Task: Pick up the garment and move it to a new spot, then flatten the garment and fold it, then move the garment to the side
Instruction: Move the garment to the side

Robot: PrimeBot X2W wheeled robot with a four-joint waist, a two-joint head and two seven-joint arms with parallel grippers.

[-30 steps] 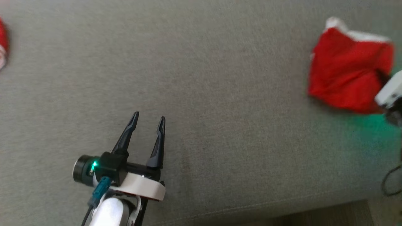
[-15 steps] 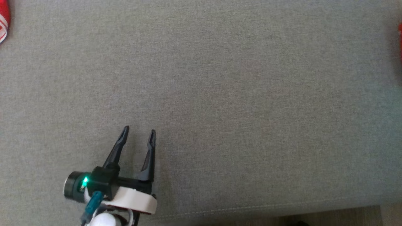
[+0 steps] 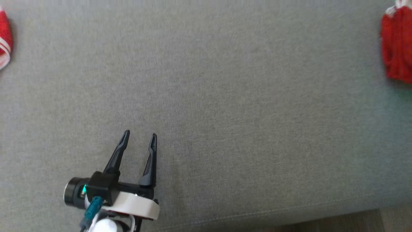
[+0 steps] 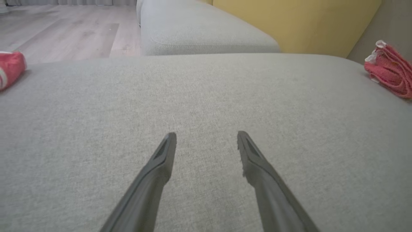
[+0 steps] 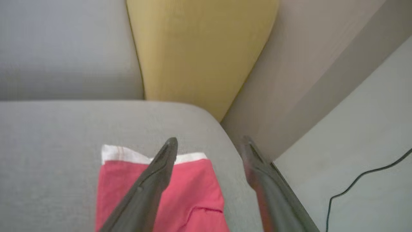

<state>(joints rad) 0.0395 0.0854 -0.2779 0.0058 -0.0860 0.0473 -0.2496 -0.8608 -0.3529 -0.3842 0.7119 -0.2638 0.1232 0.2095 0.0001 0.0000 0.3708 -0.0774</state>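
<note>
- Where the grey seat cushion reaches its left edge, a second red cloth with a white stripe lies bunched, cut off by the frame.
- The left gripper hovers over the cushion's front-left part, its two dark fingers spread with nothing between them.
- The red garment, with a white band along its far side, lies at the cushion's right edge near the far right corner, well apart from the left gripper.
- The right gripper hangs over that garment, jaws spread wide and pinching nothing. One finger crosses the red cloth in the right wrist view, but I cannot tell whether it touches.
- A yellow back cushion stands behind that corner, and a black cable lies on the pale floor to the right.
</note>
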